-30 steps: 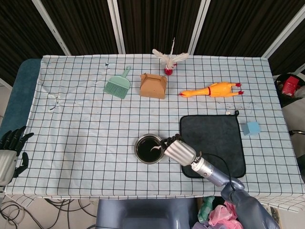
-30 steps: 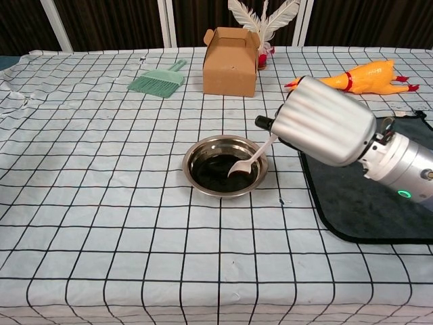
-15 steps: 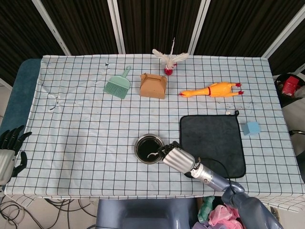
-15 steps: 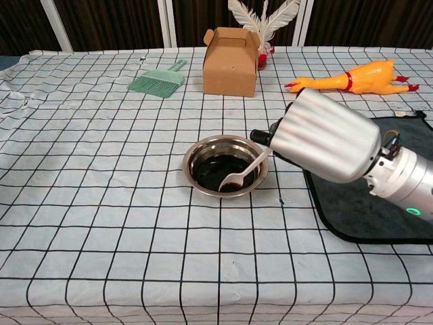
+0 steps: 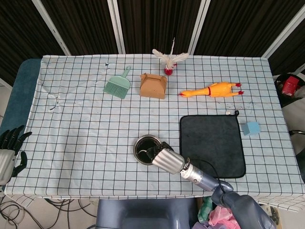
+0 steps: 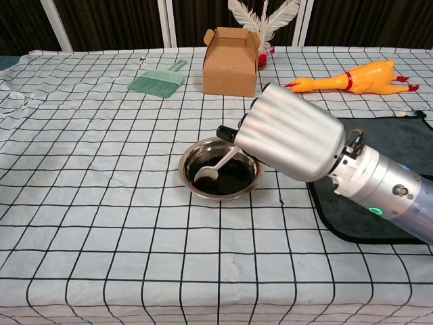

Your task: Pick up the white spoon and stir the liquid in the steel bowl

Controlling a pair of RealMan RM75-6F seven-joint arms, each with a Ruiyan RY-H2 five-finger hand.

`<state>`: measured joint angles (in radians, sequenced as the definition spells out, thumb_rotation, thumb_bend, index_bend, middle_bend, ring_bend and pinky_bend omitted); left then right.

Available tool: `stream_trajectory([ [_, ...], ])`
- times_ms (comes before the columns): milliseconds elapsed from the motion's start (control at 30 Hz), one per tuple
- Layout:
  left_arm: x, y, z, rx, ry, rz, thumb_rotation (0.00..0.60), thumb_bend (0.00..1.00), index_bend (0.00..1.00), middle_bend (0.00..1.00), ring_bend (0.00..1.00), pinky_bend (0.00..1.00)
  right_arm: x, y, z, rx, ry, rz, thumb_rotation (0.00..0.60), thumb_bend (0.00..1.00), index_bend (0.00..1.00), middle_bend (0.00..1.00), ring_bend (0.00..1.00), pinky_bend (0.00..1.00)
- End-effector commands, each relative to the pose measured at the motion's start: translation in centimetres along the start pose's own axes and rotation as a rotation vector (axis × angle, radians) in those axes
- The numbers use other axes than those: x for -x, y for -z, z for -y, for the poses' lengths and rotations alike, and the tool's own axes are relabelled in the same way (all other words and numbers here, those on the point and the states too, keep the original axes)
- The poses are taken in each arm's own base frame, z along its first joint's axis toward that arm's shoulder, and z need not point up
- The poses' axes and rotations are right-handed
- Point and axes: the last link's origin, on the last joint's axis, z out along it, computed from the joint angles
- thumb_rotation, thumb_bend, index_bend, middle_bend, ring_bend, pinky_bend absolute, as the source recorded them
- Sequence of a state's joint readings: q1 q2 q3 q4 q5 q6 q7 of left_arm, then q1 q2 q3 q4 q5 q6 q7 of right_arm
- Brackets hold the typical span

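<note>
Right hand, clamped on the white spoon, has swept leftward over the steel bowl since a second ago, dragging the spoon's tip through the dark liquid just ahead of its fingers, so stirring looks under way.

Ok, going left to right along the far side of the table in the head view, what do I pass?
Green brush → cardboard box → feather shuttlecock → rubber chicken.
</note>
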<state>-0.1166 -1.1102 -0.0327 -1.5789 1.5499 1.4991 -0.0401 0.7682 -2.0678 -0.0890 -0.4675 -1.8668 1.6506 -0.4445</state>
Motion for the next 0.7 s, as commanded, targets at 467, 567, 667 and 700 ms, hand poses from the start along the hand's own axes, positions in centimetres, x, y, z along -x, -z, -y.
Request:
stream_trajectory([
  [467, 0.0, -0.1, -0.1, 0.004, -0.001, -0.003, 0.6, 0.73, 0.15, 0.0, 0.0, 0.0, 2.0, -0.8, -2.0, 0.056, 0.066, 0.083, 0.6, 0.47, 0.72, 0.83, 0.96, 1.0],
  [567, 0.0, 0.0, 0.0, 0.001, -0.003, 0.0, 0.6, 0.73, 0.15, 0.0, 0.0, 0.0, 2.2, -0.5, -2.4, 0.063, 0.07, 0.094, 0.6, 0.47, 0.72, 0.83, 0.96, 1.0],
  [667, 0.0, 0.1, 0.1, 0.001, -0.003, 0.0, 0.6, 0.73, 0.15, 0.0, 0.0, 0.0, 2.3, -0.1, -2.6, 0.055, 0.075, 0.098, 0.6, 0.47, 0.72, 0.83, 0.96, 1.0],
  [700, 0.0, 0.1, 0.1, 0.001, -0.003, 0.0, 0.6, 0.73, 0.15, 0.0, 0.0, 0.0, 2.3, 0.1, -2.6, 0.054, 0.076, 0.1, 0.6, 0.47, 0.72, 0.83, 0.96, 1.0],
])
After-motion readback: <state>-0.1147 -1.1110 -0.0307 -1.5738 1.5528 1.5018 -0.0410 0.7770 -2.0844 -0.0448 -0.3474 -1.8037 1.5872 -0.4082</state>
